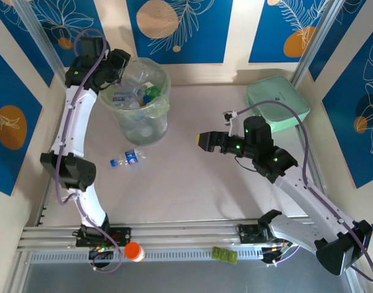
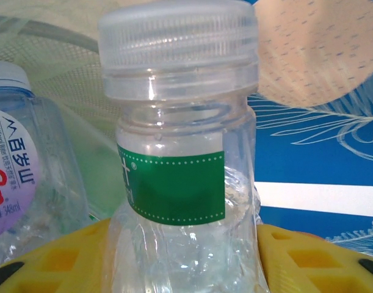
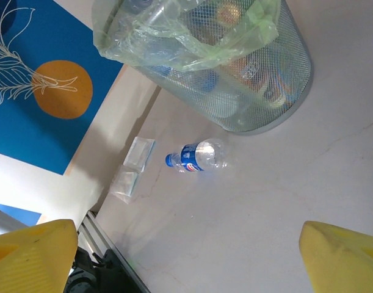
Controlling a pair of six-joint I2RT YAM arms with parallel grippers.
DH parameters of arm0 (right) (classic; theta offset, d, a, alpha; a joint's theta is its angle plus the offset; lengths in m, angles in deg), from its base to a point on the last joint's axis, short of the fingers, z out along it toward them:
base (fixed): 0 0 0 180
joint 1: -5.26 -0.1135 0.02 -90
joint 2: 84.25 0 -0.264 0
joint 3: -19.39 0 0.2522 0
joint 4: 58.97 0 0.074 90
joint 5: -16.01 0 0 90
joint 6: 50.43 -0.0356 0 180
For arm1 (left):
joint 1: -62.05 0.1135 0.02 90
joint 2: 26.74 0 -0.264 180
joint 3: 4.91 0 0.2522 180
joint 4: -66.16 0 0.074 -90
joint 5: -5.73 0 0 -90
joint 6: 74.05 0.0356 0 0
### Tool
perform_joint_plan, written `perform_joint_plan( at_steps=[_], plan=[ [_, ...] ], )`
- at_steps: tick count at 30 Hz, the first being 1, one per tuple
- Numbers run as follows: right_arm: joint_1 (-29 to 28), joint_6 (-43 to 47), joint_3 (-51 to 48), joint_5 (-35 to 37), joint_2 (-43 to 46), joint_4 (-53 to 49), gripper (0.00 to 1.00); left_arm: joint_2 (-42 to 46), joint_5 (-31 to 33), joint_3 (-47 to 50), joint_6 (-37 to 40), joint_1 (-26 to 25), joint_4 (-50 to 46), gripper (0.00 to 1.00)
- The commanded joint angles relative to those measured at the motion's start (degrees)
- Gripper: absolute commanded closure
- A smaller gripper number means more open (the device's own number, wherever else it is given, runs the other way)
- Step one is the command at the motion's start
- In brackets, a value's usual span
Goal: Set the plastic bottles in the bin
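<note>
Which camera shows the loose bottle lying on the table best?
The right wrist view: the loose bottle lies on its side in full, blue cap and blue label plain, apart from the bin. The top external view shows it smaller, near the bin's base.

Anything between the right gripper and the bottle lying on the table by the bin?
Nothing visible. Bare table is all that lies between the open right gripper and the bottle. The bin stands just past the bottle, close beside the line of approach, so it is probably best to keep clear of its wall.
</note>
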Motion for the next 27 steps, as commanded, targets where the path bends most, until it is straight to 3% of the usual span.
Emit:
perform_joint_plan(
  at_steps=[1,9,14,19,27],
  plan=[
    [-0.40,0.96,-0.92,1.46,1.22,-0.40,0.06,-4.03,0.89,-3.62,4.19,-1.97,-6.77,0.66],
    [-0.14,0.99,-1.69,1.96,1.17,-0.59,0.06,-6.36,3.84,-4.89,6.22,-2.92,-12.58,0.62],
    [-0.04,0.88,-1.68,1.90,1.23,-0.14,0.06,-4.21,6.44,-4.92,7.03,-2.67,-12.48,0.40],
    [-0.04,0.87,-1.11,1.85,1.39,-0.58,0.06,-2.27,6.73,-5.96,6.86,-1.99,-11.72,0.25],
    [-0.04,0.78,-1.11,2.03,2.01,-0.32,0.06,1.92,6.43,-5.19,7.92,-0.25,-11.56,0.27]
  ],
)
